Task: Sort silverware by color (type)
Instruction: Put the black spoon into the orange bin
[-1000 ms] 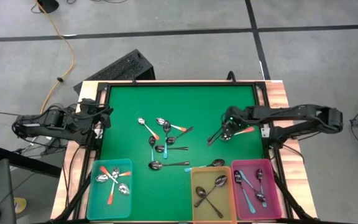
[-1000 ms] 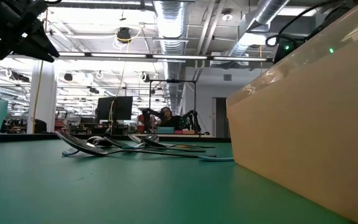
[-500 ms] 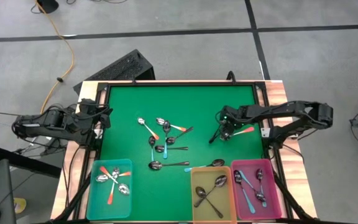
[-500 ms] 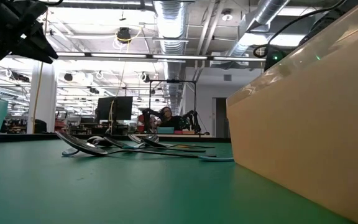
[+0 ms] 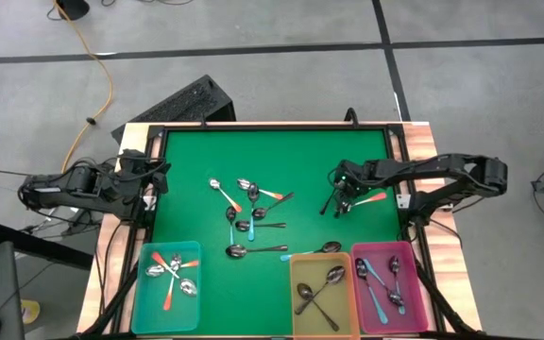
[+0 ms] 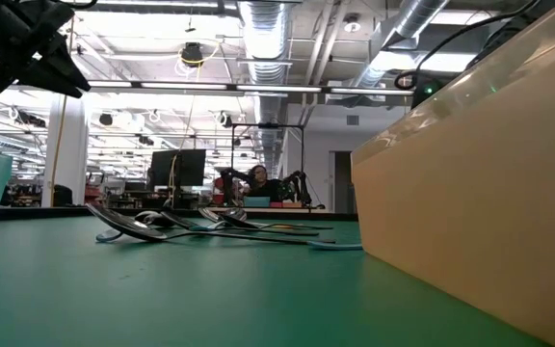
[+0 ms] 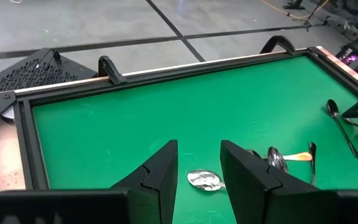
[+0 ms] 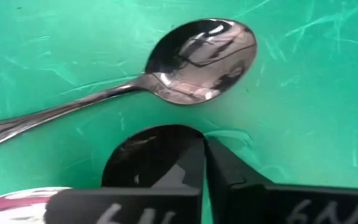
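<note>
Loose spoons (image 5: 248, 212) lie tangled mid-desk, a dark one (image 8: 191, 53) flat near the right edge; others fill front bins.

glossy metal spoon (image 8: 197, 56), matt green table (image 8: 303, 93)

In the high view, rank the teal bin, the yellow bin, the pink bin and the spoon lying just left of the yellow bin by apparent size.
1. teal bin and yellow bin: look alike, can't rank them.
2. pink bin: close to those two, perhaps slightly narrower; not certain.
3. spoon left of the yellow bin: clearly smallest.
</note>
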Robot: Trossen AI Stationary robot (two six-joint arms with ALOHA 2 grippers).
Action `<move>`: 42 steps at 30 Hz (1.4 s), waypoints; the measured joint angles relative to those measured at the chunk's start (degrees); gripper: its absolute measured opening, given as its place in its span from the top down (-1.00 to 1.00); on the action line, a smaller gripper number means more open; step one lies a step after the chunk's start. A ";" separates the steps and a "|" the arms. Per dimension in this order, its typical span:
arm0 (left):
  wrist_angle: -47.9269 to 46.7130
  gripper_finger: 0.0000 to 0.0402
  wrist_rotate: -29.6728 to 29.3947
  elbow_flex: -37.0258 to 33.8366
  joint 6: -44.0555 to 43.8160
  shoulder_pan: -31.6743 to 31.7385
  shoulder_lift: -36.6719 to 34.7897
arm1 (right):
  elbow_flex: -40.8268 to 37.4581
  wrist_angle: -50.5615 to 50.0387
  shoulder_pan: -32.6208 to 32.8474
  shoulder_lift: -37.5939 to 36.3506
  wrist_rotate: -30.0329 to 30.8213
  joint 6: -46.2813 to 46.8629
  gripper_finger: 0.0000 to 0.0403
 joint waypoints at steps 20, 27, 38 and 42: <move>-4.09 0.48 1.35 0.02 -6.46 0.01 0.00 | 9.18 -2.44 2.38 0.21 1.18 -1.19 0.99; -4.26 0.48 1.35 0.02 -6.28 0.00 0.00 | 14.91 -4.40 5.16 0.12 1.35 -2.34 0.99; -4.94 0.48 1.35 0.02 -6.57 0.01 0.00 | 17.10 -22.48 11.54 0.08 -1.70 6.73 0.21; -4.96 0.48 1.35 0.02 -6.59 0.01 0.00 | 17.10 -25.96 15.18 0.08 -2.26 14.23 -0.10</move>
